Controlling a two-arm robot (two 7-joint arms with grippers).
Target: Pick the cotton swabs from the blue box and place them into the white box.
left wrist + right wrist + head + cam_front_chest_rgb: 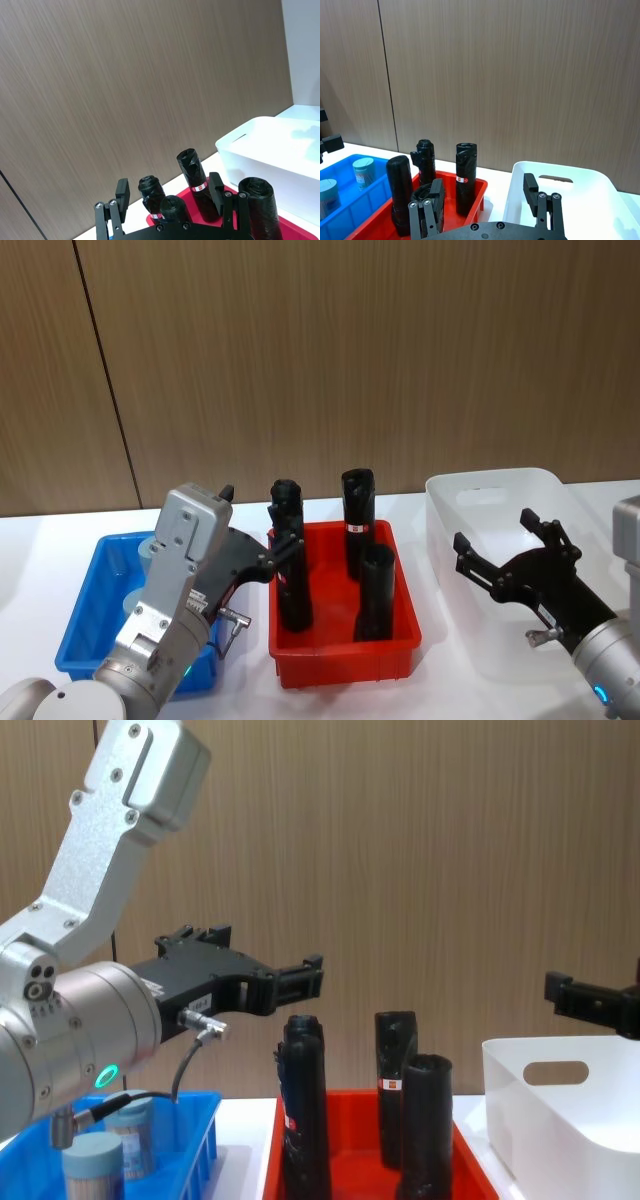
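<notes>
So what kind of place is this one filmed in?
Likely a lab test bench: a white tabletop against a brown wood-panelled wall, with a bright blue slotted plastic crate, a red plastic tray and a white plastic bin lined up.

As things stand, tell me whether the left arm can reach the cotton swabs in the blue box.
Probably yes: the left gripper, jaws open, hovers above the gap between the blue box and the red tray, and nothing covers the cotton swabs.

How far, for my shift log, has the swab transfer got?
Nothing looks done: the white box shows no jars. Nothing in hand: left end effector and right end effector hang open, empty. Left to move: the cotton swabs in the blue box.
</notes>
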